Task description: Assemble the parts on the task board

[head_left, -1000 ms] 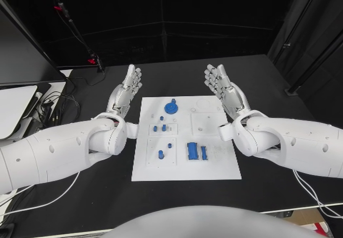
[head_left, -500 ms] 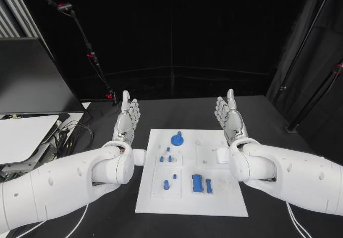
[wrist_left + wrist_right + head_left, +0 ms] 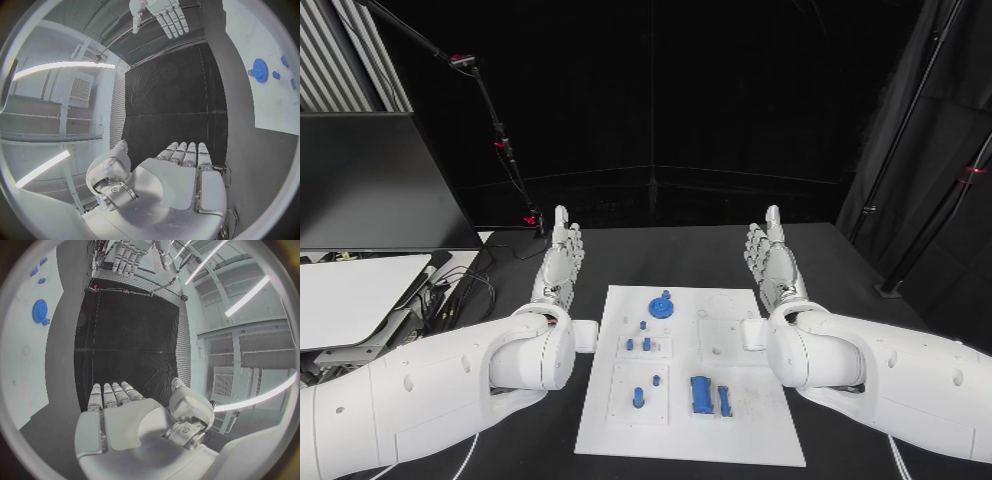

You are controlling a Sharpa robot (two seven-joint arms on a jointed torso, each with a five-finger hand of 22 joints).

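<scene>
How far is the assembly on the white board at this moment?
It looks barely begun. Done: nothing clearly assembled; the blue gear and smaller blue parts sit spread over the task board. In hand: nothing. The left hand and right hand are raised flat and open beside the board, touching no part. Left: apparently picking up and fitting every part.

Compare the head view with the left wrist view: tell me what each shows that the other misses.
Head view alone: the whole task board, the long blue blocks near its front, and the monitor to the left.

Left wrist view alone: the palm side of the left robot hand, flat and holding nothing.

Both: the blue gear, small blue parts beside it, and the right robot hand, fingers straight and holding nothing.
</scene>
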